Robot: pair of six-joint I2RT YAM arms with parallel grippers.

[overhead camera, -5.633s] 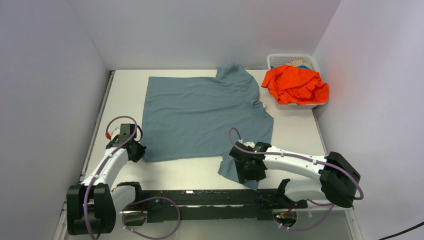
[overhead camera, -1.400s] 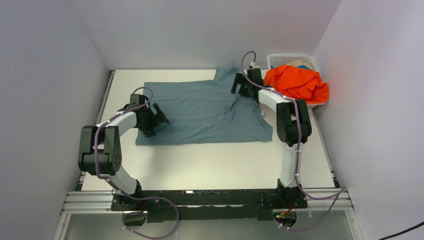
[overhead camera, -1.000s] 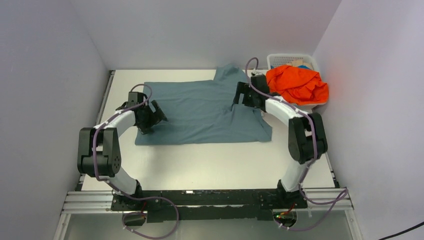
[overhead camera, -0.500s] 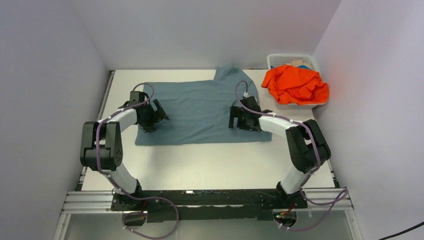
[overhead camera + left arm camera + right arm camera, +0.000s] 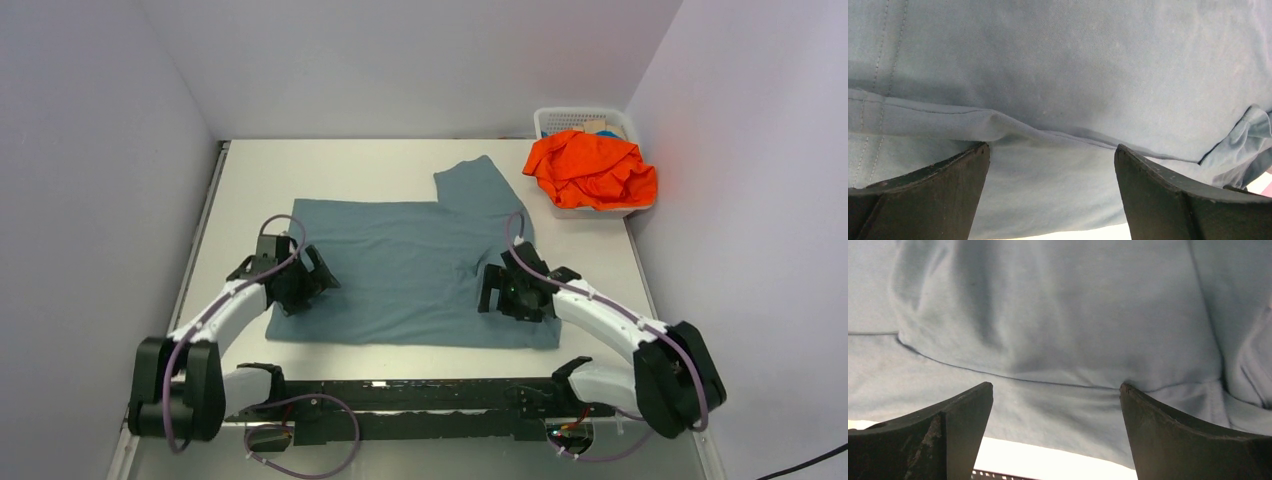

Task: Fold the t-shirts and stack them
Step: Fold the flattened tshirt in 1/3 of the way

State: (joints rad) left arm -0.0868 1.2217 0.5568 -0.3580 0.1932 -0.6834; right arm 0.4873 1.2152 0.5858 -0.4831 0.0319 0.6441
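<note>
Left gripper and right gripper reach low and inward, jaws spread wide, over the flat slate blue-grey cotton t-shirt.

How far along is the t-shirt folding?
Done: the slate blue-grey cotton t-shirt lies flat with one fold showing. In hand: the left gripper and right gripper are open over its near part, gripping nothing. Left: more folds, plus the crumpled orange t-shirt in the white mesh basket.
</note>
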